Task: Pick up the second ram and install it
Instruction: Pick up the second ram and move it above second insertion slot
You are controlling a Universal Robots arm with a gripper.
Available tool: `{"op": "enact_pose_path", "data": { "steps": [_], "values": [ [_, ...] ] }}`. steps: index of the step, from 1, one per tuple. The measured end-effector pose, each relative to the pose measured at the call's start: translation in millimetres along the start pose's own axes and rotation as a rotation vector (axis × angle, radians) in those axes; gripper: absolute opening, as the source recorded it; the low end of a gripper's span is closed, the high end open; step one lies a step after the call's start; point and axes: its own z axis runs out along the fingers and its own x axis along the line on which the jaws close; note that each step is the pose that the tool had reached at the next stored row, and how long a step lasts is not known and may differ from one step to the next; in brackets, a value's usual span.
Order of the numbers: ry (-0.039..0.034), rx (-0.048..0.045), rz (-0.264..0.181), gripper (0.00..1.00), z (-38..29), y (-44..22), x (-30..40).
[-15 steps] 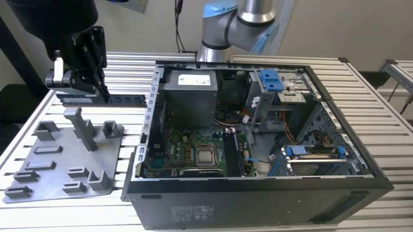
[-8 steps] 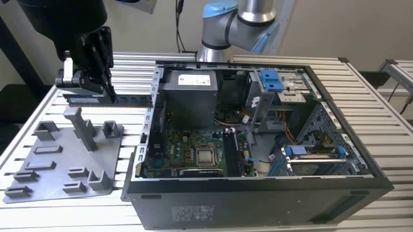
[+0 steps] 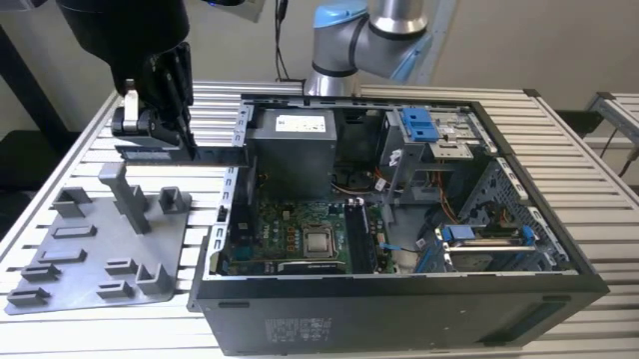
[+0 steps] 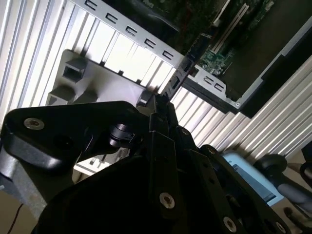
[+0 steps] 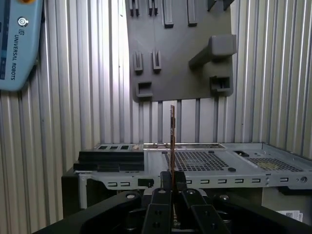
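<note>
My gripper (image 3: 182, 138) is shut on the second ram (image 3: 215, 155), a dark flat stick held level above the table. It hangs between the grey holder tray (image 3: 95, 258) and the open computer case (image 3: 399, 299), close to the case's wall on the exterior view's left. In the first wrist view the ram (image 5: 172, 141) shows edge-on as a thin line rising from between the fingers (image 5: 165, 187), with the tray (image 5: 180, 73) beyond it. The green motherboard (image 3: 289, 224) with its long black slots (image 3: 358, 239) lies inside the case, to the exterior view's right of the gripper.
The robot's base (image 3: 349, 45) stands behind the case. A grey power supply (image 3: 289, 146) and blue drive brackets (image 3: 420, 123) fill the case's far part. The tray carries several upright holder blocks (image 3: 130, 198). A pendant (image 5: 17, 44) rests on the slatted table (image 3: 589, 194).
</note>
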Motion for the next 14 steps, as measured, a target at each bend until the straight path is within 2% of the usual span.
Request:
{"op": "enact_pose_path", "data": {
  "steps": [14],
  "values": [
    [0.0000, 0.0000, 0.000, 0.14, 1.2, -28.5, -0.4]
  ]
}}
